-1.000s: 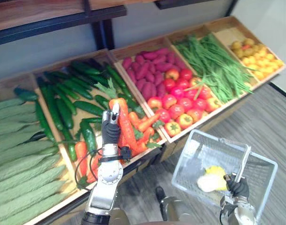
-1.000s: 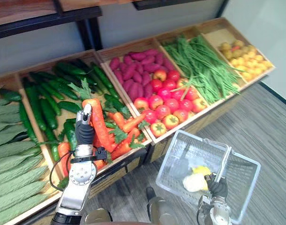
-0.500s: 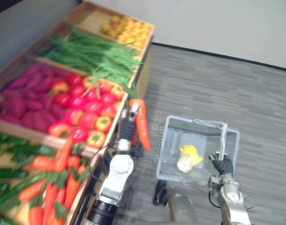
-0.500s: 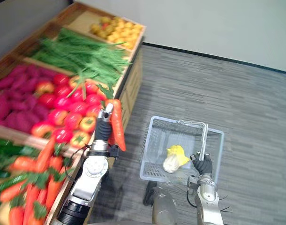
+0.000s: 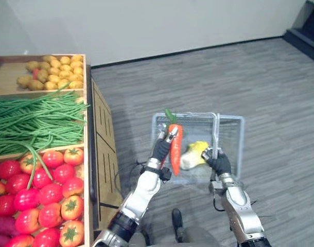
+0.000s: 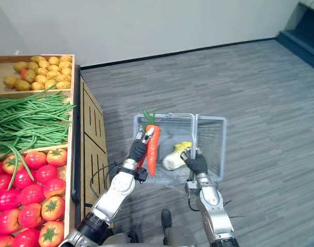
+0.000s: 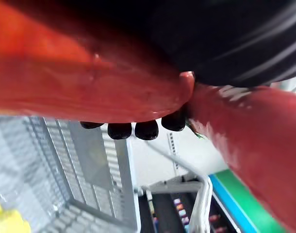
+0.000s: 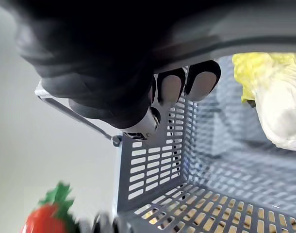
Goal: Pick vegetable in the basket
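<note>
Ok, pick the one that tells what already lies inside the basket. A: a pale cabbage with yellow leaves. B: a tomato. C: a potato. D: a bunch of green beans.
A: the cabbage lies on the floor of the basket, whose handle the right hand grips, while the carrot is in the fingers of the left hand, not yet let go.

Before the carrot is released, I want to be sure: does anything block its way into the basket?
Nothing visible blocks it. The carrot, held by the left hand, hangs over the open left part of the basket. The cabbage lies beside it; the handle in the right hand is further right.
</note>
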Controlling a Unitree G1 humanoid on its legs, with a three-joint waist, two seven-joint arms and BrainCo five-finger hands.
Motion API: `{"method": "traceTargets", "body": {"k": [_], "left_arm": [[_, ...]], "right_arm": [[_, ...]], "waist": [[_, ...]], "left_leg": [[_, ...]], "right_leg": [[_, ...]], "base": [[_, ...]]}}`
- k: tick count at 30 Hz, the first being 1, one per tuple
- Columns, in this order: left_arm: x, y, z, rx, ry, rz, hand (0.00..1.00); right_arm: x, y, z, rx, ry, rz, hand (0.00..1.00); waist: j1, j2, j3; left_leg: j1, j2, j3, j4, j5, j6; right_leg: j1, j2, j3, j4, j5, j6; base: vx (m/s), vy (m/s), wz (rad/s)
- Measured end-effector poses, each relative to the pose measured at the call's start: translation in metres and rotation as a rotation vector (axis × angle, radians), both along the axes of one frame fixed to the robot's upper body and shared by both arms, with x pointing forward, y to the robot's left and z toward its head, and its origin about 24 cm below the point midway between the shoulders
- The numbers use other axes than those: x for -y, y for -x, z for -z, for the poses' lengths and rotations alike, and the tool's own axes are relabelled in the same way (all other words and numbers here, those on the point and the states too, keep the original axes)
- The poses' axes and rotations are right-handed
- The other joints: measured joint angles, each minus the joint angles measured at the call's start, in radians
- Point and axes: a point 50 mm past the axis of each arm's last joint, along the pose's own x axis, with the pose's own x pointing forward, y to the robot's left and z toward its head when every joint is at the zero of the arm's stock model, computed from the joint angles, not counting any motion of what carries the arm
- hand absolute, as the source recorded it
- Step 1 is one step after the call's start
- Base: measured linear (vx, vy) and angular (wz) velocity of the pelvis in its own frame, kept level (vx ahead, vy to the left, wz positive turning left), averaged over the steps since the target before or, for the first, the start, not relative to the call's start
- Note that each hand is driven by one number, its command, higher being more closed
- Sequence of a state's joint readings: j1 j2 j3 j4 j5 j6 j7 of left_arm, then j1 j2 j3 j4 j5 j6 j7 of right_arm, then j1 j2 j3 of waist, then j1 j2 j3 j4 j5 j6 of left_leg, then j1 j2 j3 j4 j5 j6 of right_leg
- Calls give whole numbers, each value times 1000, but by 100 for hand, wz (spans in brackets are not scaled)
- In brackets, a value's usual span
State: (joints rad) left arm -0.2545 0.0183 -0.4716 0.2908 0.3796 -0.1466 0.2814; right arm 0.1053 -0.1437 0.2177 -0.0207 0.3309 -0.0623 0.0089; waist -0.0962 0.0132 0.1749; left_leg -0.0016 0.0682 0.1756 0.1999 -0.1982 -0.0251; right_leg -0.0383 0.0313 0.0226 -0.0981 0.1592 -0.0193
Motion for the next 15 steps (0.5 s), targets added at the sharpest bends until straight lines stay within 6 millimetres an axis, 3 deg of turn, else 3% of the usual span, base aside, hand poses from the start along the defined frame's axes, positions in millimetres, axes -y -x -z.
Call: {"method": "traceTargets", "body": {"k": [3, 7, 12, 13, 15], "left_arm": [[-5, -7, 14, -30, -127, -21, 100], [-28, -10, 47, -140, -276, -87, 100], [-45, -9, 67, -211, -413, -96, 100], [-50, -9, 75, -249, -446, -107, 0], [-58, -8, 82, -293, -471, -125, 0]], "right_arm": [[-9, 1, 0, -6, -48, -45, 100], [-17, 2, -8, 14, -132, -87, 100], [-32, 9, -14, 4, -249, -192, 100], [-37, 12, -13, -18, -278, -220, 100], [-43, 16, -10, -46, -307, -256, 100]], "waist": [[1, 0, 0], [0, 0, 0], [-1, -3, -2], [-1, -5, -3], [-1, -12, -3]], "left_leg": [[39, -3, 17, -30, 6, -1], [85, -14, 16, -65, 17, 6], [89, -35, 4, -89, 29, 23], [87, -40, 1, -96, 31, 27], [82, -44, -3, -97, 34, 29]], "right_leg": [[8, 1, 20, 0, 0, 0], [33, -3, 39, 0, -2, 3], [29, -23, 38, -1, -12, 17], [25, -28, 37, -1, -12, 18], [19, -32, 37, -1, -11, 20]], "base": [[117, 130, -14], [45, 104, -9], [-41, 75, 7], [-96, 55, 5], [-88, 28, 3]]}}
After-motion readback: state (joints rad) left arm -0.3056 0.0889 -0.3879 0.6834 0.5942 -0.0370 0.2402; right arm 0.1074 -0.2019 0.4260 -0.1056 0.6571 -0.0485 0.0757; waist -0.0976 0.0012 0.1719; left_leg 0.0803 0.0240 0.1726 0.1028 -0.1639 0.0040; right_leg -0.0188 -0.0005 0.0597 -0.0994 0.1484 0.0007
